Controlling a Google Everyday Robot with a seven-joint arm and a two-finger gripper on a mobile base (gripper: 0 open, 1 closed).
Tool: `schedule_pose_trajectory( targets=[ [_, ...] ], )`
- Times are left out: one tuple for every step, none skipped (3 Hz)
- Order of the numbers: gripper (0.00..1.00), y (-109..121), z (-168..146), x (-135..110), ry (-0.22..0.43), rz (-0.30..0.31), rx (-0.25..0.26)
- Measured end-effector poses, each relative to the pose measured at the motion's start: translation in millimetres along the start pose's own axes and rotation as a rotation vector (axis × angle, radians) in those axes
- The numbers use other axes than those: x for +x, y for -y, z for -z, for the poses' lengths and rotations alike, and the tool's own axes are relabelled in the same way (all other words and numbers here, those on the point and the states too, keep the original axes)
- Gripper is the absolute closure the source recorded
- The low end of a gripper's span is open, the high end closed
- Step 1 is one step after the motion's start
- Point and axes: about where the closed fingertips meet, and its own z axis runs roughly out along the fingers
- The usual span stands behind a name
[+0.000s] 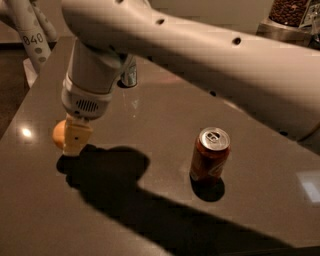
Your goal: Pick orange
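The orange point(58, 134) is a small yellow-orange fruit at the left of the dark table point(150, 130). Only its left side shows from behind a cream finger point(76, 138). My gripper point(74, 142) hangs from the big white arm, which reaches in from the upper right. It is shut on the orange and holds it just above the tabletop, with its shadow right below.
A red-brown soda can point(210, 155) stands upright right of centre. A silver can point(129, 76) stands behind the wrist, partly hidden. The table's left edge runs close to the orange. A container of dark beans point(290, 12) sits at the far right.
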Motion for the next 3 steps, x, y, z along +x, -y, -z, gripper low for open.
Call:
schedule_pose_trajectory(
  targets=[
    [1.00,15,28,2,0.029,-0.015,0.029],
    [1.00,25,64,23,0.062,-0.051,0.085],
    [1.00,24,64,23,0.062,-0.052,0.086]
  ],
)
